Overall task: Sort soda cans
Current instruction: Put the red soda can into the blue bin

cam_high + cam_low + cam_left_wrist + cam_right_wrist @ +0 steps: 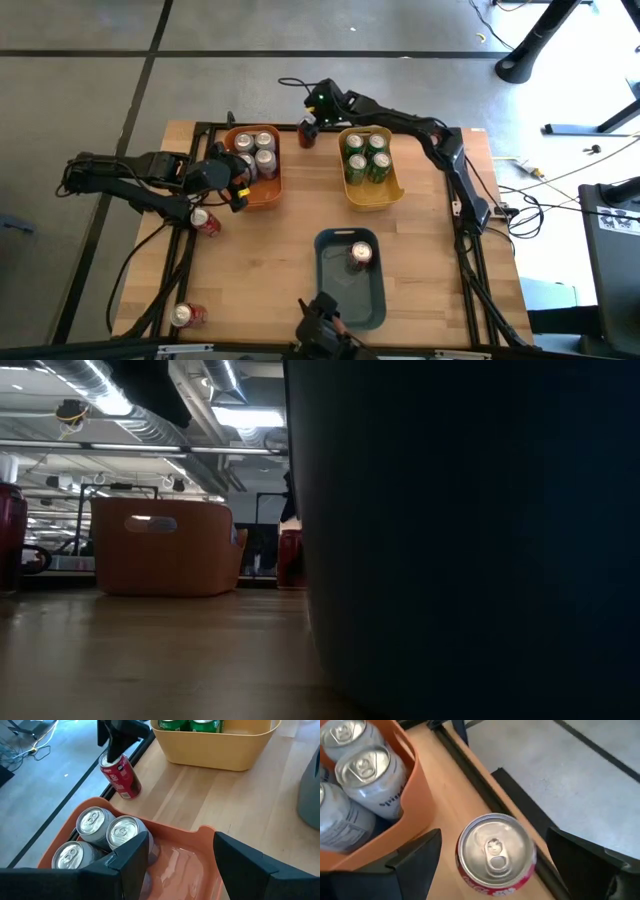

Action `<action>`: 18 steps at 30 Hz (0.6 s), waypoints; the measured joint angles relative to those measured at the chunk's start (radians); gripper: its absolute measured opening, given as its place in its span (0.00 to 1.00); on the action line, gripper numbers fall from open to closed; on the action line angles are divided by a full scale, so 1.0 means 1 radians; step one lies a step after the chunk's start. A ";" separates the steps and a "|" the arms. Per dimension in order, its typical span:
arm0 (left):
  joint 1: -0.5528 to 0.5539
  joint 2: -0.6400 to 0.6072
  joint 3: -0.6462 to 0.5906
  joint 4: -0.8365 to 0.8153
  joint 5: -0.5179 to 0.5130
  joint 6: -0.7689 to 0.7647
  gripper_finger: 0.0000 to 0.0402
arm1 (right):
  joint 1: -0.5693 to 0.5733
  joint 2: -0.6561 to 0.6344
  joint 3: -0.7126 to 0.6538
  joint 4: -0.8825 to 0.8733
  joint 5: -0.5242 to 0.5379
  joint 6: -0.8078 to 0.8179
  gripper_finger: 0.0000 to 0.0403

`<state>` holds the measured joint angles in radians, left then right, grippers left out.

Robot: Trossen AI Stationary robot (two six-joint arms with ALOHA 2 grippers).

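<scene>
Table [430,260] holds silver cans [256,152] (four), green four [365,155].

Low view mostly blocked by a dark bin wall [470,540]. Red can [10,540] cut off at its left edge. Labels on the silver cans [367,775] unreadable.

The high view looks down at a slant on the whole tabletop [420,260]. The low view sits at tabletop level, pressed close to a dark wall filling its right side, facing the orange bin [165,547] at 10 o'clock. Each wrist view peers closely past its own hand; both share that orange bin [175,865] and the upright red can [496,855].
</scene>
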<state>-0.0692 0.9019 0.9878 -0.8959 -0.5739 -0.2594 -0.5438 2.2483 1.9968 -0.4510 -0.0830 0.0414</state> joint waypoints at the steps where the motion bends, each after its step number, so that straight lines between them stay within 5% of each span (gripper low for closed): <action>1: 0.000 0.000 0.000 0.000 0.000 0.000 0.53 | 0.000 0.008 0.000 0.003 -0.005 -0.001 0.89; 18: 0.000 0.000 0.000 0.005 0.000 0.001 0.53 | 0.002 0.063 -0.015 0.014 0.035 -0.046 0.89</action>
<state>-0.0692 0.9020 0.9882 -0.8913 -0.5735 -0.2581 -0.5416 2.3113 1.9815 -0.4373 -0.0479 -0.0044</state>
